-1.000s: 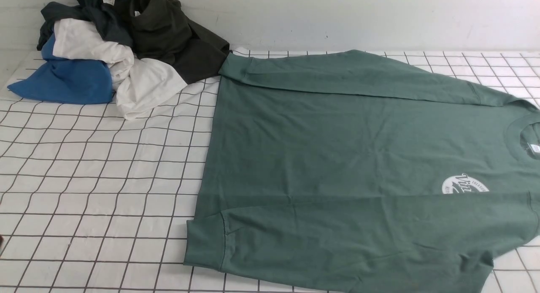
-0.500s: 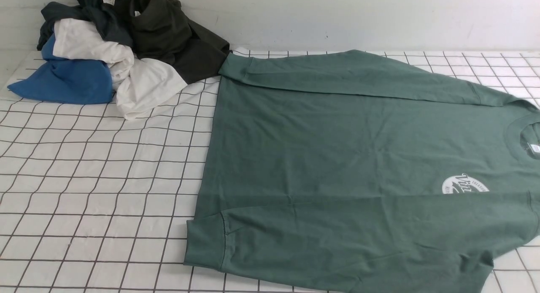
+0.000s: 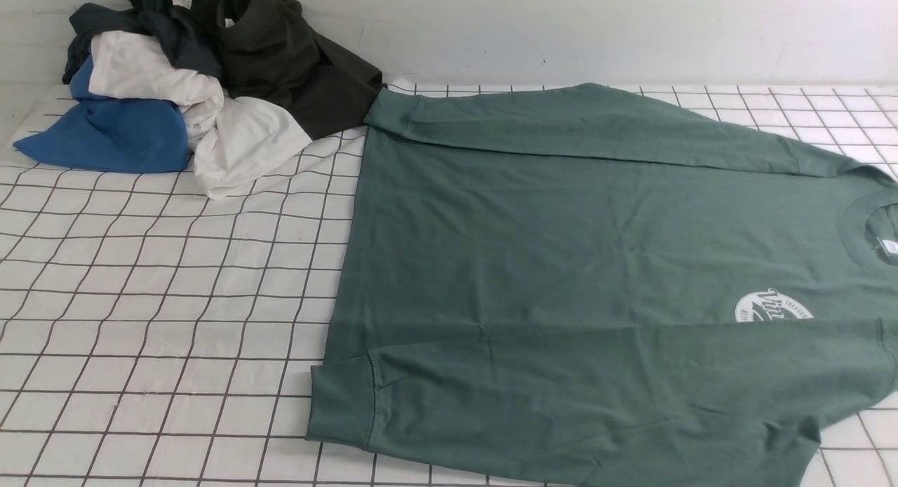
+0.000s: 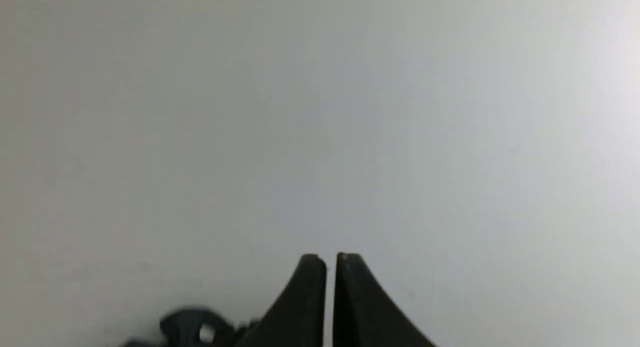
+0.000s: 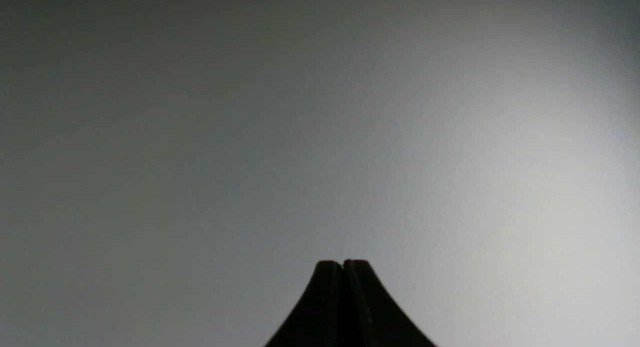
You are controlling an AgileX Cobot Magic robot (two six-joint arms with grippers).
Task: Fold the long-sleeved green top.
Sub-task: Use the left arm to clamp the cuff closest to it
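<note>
The green long-sleeved top (image 3: 561, 262) lies flat on the checked table, chest up, with its hem toward the left and its ribbed neck (image 3: 852, 227) at the right edge. Both sleeves are folded in over the body: one along the far edge (image 3: 575, 122) and one along the near edge, ending in a cuff (image 3: 344, 403). A white round logo (image 3: 772, 308) is partly covered by the near sleeve. Neither arm shows in the front view. My left gripper (image 4: 331, 259) is shut on nothing and faces a blank wall. My right gripper (image 5: 343, 263) does the same, fingers pressed together.
A heap of clothes sits at the back left: a blue piece (image 3: 105, 136), a white one (image 3: 231, 143) and a dark olive-black one (image 3: 280, 59) touching the top's far sleeve. The white gridded table cloth (image 3: 175, 297) shows left of the top. A pale wall (image 3: 561, 31) runs behind.
A small dark shape at the left edge of the front view one second ago has gone out of view. The top and the heap have not moved.
</note>
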